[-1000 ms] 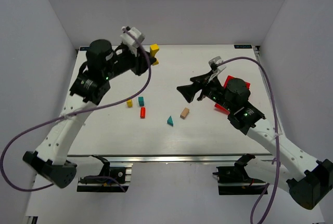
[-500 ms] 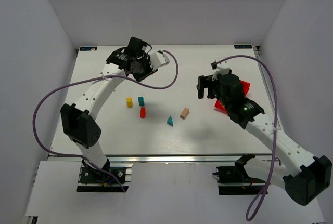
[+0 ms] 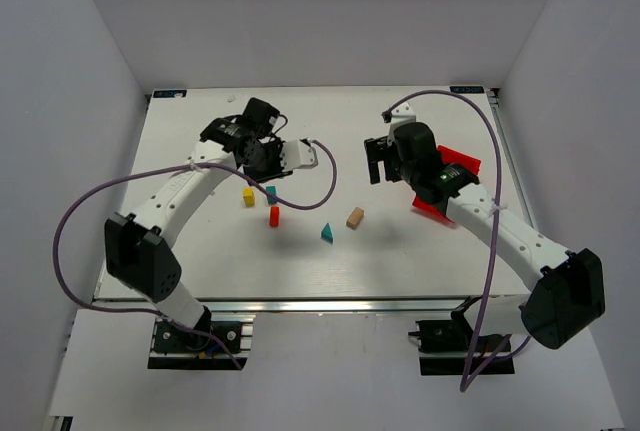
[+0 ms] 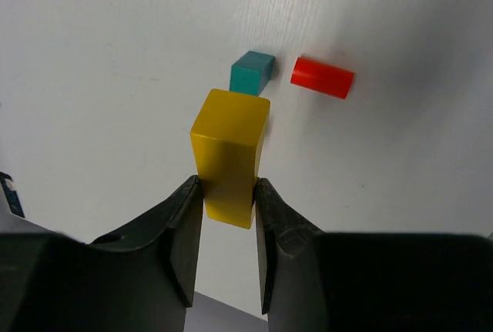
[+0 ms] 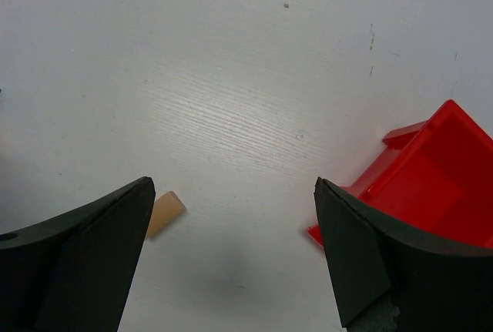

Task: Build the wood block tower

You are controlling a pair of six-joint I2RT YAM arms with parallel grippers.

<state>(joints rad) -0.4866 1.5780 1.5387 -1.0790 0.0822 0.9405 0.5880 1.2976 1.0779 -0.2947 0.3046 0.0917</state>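
The left gripper [image 4: 229,193] had swung down from the upper left of the overhead view to the middle left. Its jaws were clamped on the tall yellow block [image 4: 229,147], which now hung by the teal cube [image 4: 252,72], the red block [image 4: 322,77] just right of that. The right gripper [image 5: 231,251] had drawn back toward the red bin [image 5: 431,170] at upper right, jaws spread wide and empty, with the tan block [image 5: 164,214] near its left finger. Nothing was stacked yet. The small yellow cube [image 3: 248,197] and teal triangle [image 3: 327,233] lay apart, so I took this for the opening placement.
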